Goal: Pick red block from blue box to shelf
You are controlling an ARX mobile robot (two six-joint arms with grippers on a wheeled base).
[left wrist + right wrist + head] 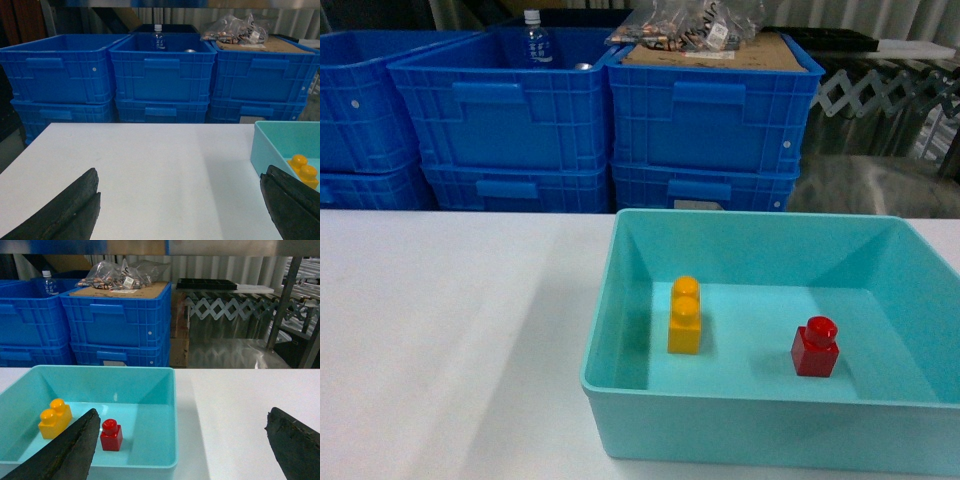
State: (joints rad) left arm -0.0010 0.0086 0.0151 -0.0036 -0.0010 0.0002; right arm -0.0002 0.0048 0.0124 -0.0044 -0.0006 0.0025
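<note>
The red block [816,347] stands upright on the floor of the pale turquoise blue box [740,412], towards its right side. In the right wrist view the red block [111,435] sits just right of my right gripper's left fingertip, inside the blue box [150,405]. My right gripper [183,412] is open and empty, held back in front of the box, above the white table. My left gripper [180,175] is open over bare table, left of the blue box [270,145]. Behind the table, the steel shelf [225,352] shows a shiny tier and an upright. Neither gripper shows in the head view.
A yellow two-stud block [685,318] stands in the box left of the red one. Stacked royal-blue crates [510,110] line the back, one holding a bottle [536,40], another topped with cardboard and bagged parts [690,25]. The white table [450,330] spreads left.
</note>
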